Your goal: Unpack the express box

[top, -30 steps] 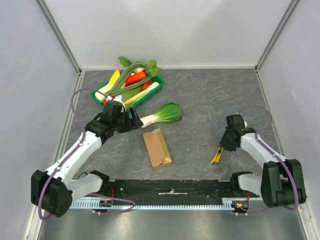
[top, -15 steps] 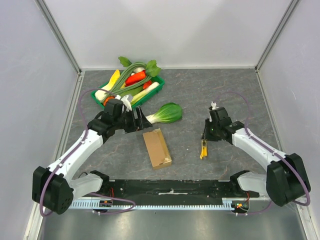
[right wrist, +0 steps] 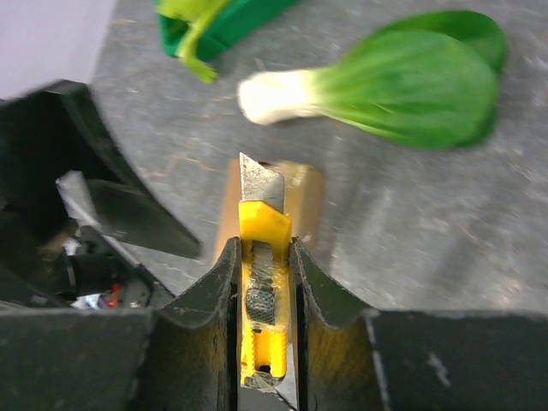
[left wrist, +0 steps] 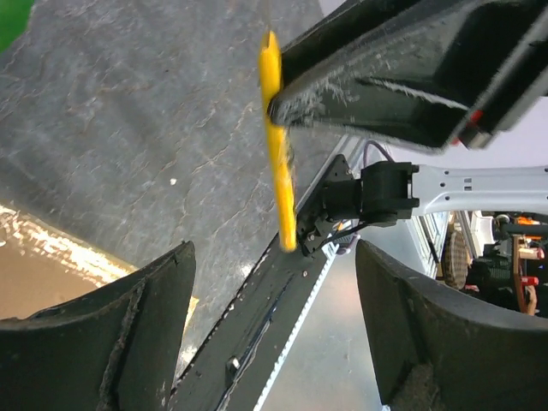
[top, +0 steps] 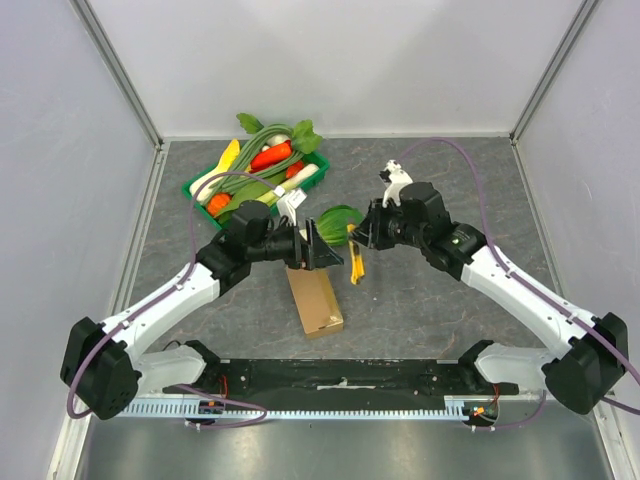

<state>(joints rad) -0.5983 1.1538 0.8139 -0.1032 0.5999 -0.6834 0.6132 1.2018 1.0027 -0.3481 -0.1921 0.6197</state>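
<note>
From above, the express box (top: 315, 299) lies flat on the grey surface (top: 440, 190) near the front middle, between the two arms, with one short end towards the bases. The left arm (top: 170, 300) reaches in over the box's far end, and the left jaws are spread wide with nothing in them. The right arm (top: 520, 290) comes across from the other side. The right jaws are clenched on a yellow utility knife (top: 356, 264), which hangs just beside the left jaws and above the surface. A bok choy (top: 338, 218) lies just behind both, and a green tray (top: 196, 184) of vegetables sits further back on the left. In the left wrist view, the two black fingers (left wrist: 111, 342) stand well apart and grip nothing. The knife (left wrist: 279, 163) hangs beyond them, and a corner of the box (left wrist: 51, 265) shows at lower left. In the right wrist view, the knife (right wrist: 264, 282) is pinched between the fingers (right wrist: 214, 291), its bare blade (right wrist: 259, 184) pointing towards the bok choy (right wrist: 402, 86) beyond.
</note>
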